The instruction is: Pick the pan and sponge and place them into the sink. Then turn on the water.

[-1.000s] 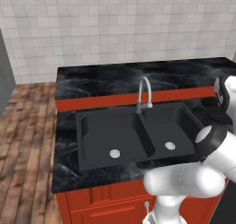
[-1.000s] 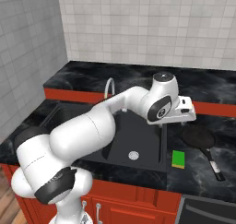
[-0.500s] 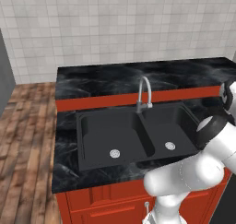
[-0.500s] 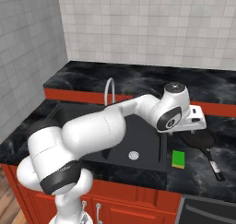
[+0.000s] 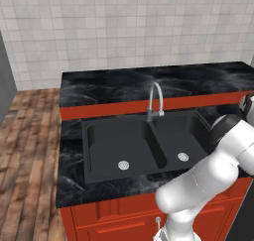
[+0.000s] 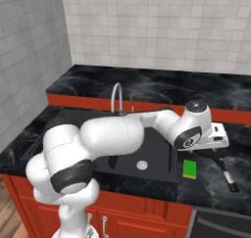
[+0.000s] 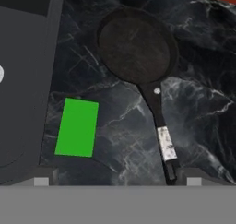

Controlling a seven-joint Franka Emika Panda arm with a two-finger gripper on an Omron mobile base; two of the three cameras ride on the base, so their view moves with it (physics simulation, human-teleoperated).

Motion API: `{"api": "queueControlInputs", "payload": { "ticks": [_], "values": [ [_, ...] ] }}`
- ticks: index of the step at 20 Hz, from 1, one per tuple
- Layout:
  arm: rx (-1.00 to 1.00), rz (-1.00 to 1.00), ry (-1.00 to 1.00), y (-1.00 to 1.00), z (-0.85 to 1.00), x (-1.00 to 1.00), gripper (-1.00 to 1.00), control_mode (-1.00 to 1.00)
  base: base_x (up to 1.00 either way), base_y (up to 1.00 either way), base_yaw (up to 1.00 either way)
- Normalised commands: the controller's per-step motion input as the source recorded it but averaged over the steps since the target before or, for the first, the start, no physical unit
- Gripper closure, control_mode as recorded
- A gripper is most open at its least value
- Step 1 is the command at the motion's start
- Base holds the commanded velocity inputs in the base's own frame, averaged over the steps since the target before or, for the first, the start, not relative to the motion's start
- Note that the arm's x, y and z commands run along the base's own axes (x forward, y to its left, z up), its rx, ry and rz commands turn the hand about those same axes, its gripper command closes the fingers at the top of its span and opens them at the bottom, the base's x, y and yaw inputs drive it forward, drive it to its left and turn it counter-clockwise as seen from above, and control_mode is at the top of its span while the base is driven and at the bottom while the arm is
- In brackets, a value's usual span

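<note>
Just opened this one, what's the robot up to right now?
The arm has swung out over the counter right of the sink, with its open gripper hanging above the pan and the sponge. Both lie apart on the dark counter, untouched. Nothing is in the basins, and no water runs from the faucet.

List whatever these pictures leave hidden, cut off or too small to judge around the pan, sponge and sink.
- Pan: in the right base view the arm's hand covers most of its bowl; its handle shows.
- Sponge: in the hand view just the green face shows; its sides are hidden.
- Claw: in the hand view the frame bottom cuts off all but the fingertips.
- Sink: in the left base view the arm covers its right edge.
</note>
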Motion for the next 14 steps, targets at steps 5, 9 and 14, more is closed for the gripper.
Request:
{"api": "queueControlInputs", "payload": {
  "ticks": [5, 9, 14],
  "values": [
    [0.0, 0.0, 0.02, -0.32, -0.32, 0.0, -1.0, -1.0, 0.0, 0.0, 0.0],
    [0.0, 0.0, 0.02, -0.31, -0.29, 0.0, -1.0, -1.0, 0.0, 0.0, 0.0],
    [0.0, 0.0, 0.01, -0.31, -0.16, 0.0, -1.0, -1.0, 0.0, 0.0, 0.0]
  ]
}}
